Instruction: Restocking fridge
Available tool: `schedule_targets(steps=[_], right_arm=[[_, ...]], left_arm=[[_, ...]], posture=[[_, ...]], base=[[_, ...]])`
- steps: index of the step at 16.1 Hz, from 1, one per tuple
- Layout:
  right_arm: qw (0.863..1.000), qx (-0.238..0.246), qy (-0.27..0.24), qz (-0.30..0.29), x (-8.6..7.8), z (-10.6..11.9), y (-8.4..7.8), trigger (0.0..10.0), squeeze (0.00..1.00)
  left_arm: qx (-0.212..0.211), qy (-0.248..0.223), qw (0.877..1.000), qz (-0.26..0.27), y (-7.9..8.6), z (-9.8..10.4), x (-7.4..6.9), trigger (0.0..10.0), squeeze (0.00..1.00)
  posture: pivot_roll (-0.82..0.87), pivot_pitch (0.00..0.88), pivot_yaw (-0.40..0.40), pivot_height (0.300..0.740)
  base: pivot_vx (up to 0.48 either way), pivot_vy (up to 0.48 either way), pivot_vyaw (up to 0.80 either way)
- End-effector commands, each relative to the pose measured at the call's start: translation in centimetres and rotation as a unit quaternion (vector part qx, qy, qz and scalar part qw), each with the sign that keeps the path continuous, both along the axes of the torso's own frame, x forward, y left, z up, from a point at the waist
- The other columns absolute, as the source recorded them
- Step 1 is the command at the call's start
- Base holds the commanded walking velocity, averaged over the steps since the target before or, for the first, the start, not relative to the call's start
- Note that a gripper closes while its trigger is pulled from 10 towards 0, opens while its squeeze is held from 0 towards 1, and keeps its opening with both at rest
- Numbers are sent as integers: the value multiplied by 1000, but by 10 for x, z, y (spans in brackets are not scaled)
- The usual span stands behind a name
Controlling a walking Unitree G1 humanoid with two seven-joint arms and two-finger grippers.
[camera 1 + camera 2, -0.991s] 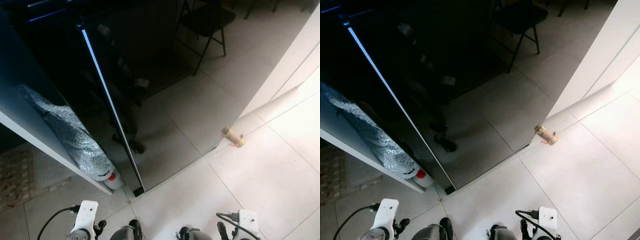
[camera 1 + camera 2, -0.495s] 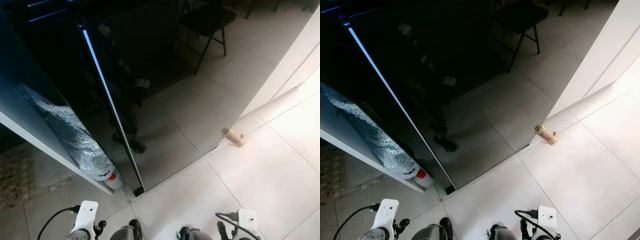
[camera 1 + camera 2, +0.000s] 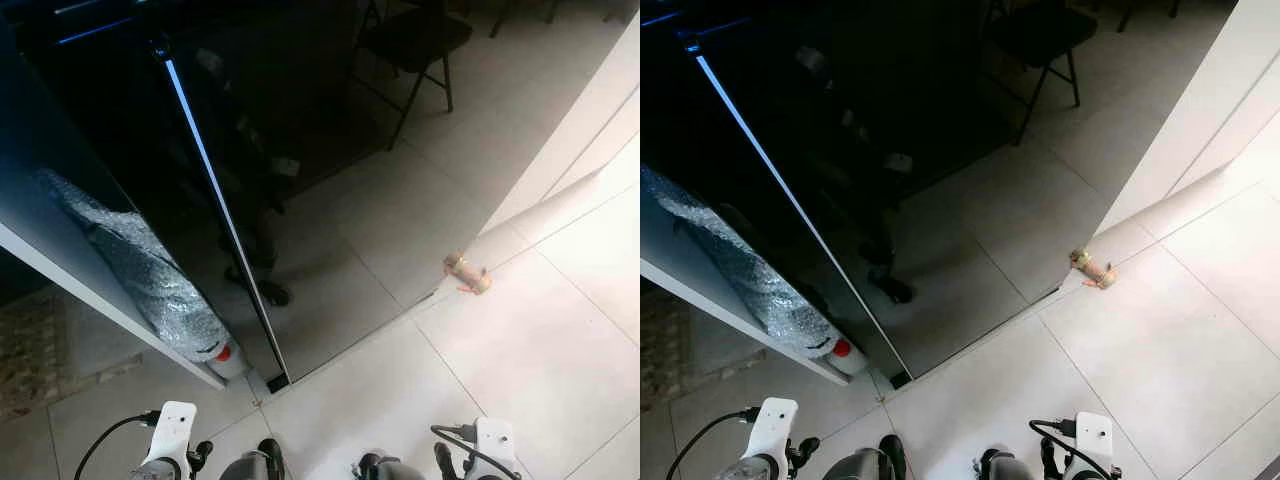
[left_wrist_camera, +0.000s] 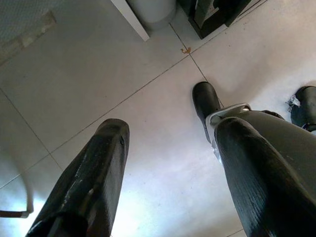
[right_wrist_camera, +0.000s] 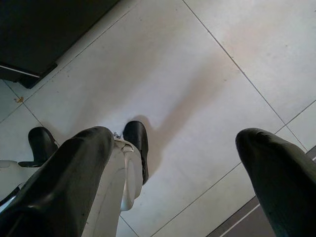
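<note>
We find the fridge point(image 3: 120, 130) standing shut at ten o'clock, its dark glass door point(image 3: 300, 180) closed, and a bubble-wrapped thing standing in the gap beside it. Both arms hang idle over the floor: left gripper point(image 4: 163, 168) and right gripper point(image 5: 173, 168) spread wide, holding nothing. We judge the wrapping soft and slippery; grip mid-body.

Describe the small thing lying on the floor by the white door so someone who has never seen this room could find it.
Start at the tall black glass fridge door, then look across the pale tiled floor to the right, to the white door. At that door's bottom corner lies a small tan coiled spring doorstop with a reddish tip, the only loose object on the open tiles.
</note>
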State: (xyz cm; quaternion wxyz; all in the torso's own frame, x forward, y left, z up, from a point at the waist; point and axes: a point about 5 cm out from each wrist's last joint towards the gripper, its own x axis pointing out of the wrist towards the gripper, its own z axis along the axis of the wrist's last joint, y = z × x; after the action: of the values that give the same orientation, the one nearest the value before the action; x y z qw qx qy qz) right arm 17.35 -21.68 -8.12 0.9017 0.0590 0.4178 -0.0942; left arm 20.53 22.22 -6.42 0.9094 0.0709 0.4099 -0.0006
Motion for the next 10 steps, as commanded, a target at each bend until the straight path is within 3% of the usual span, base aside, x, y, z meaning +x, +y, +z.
schedule_targets(steps=[1, 10], right_arm=[[1000, 2, 14, -4, -9, -4, 1, 10000, 0], [1000, 2, 14, -4, -9, -4, 1, 10000, 0]], left_arm=[[5, 32, 999, -3, 1, -9, -15, 10000, 0], [5, 32, 999, -3, 1, -9, -15, 10000, 0]], posture=[[-60, 222, 18, 740], [-60, 222, 18, 740]], base=[[0, 0, 0], [0, 0, 0]])
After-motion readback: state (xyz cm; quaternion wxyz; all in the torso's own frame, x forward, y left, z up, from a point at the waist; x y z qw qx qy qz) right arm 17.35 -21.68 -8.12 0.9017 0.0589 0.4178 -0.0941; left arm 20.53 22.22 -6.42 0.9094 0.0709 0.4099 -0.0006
